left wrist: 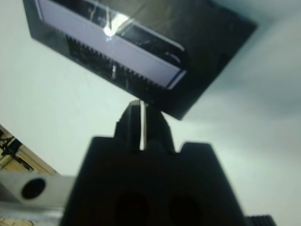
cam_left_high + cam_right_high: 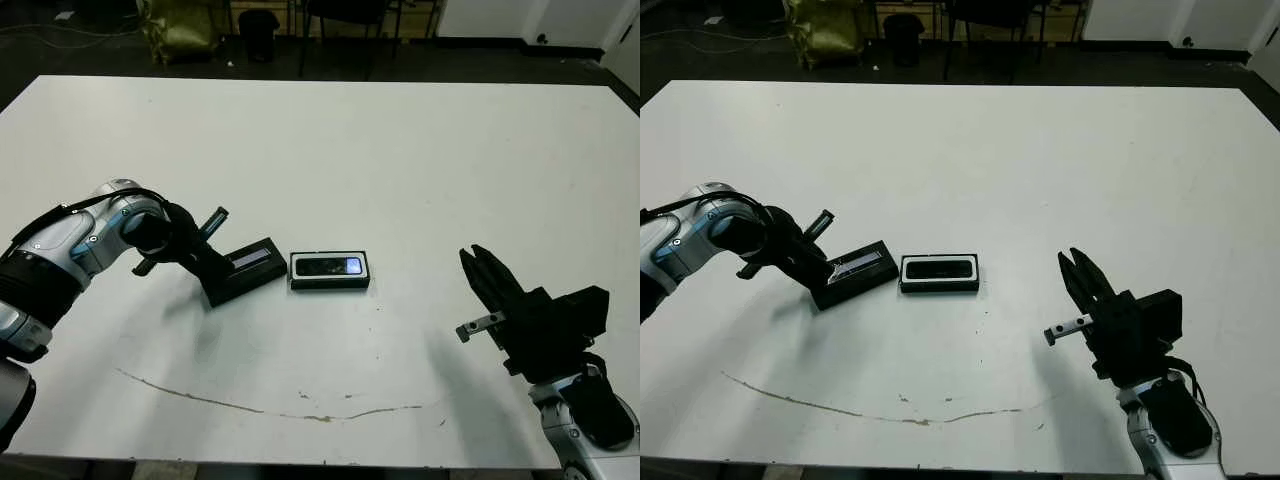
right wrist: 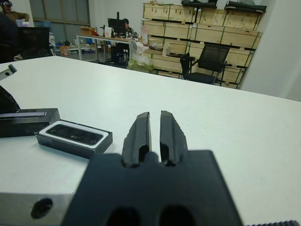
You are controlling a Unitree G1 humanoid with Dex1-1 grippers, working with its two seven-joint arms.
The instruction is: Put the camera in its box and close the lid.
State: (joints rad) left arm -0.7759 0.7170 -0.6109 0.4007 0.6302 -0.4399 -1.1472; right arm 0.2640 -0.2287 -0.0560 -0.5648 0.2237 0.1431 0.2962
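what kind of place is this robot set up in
Probably a workshop or lab with storage: stacked wooden crates line the far wall, with an office chair and a cluttered desk beyond the white table.

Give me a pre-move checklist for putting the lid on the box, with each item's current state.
1. Camera lies inside the box: ok.
2. Box top is uncovered and unobstructed: ok.
3. Left gripper is clamped on the lid edge: cannot tell, the views don't settle whether the fingers have hold of it.
4. Lid is aligned over the box: not ok, it sits tilted beside the box.
5. Right gripper stays clear of the box: ok.
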